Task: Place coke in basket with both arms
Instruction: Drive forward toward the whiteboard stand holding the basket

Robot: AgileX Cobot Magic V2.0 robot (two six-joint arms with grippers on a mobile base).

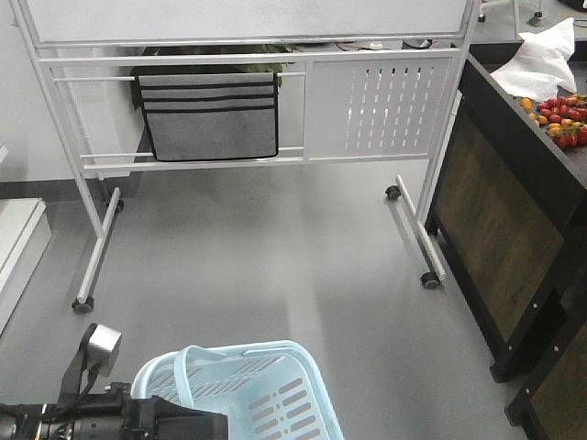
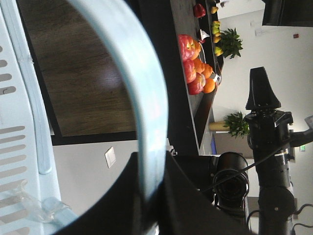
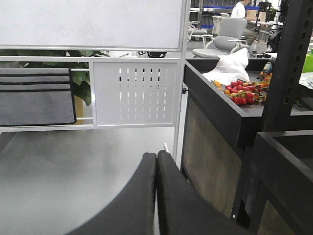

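The light blue basket sits at the bottom of the front view, its hoop handle raised. The left arm reaches in from the bottom left. In the left wrist view my left gripper is shut on the pale blue handle, which arches up between the black fingers; the slotted basket wall lies to the left. My right gripper is shut with nothing between its fingers, pointing over the grey floor. The coke is out of view.
A white wheeled whiteboard stand with a grey fabric organiser stands ahead. A dark display counter on the right carries fruit and a white cloth. The same counter is close right of the right gripper.
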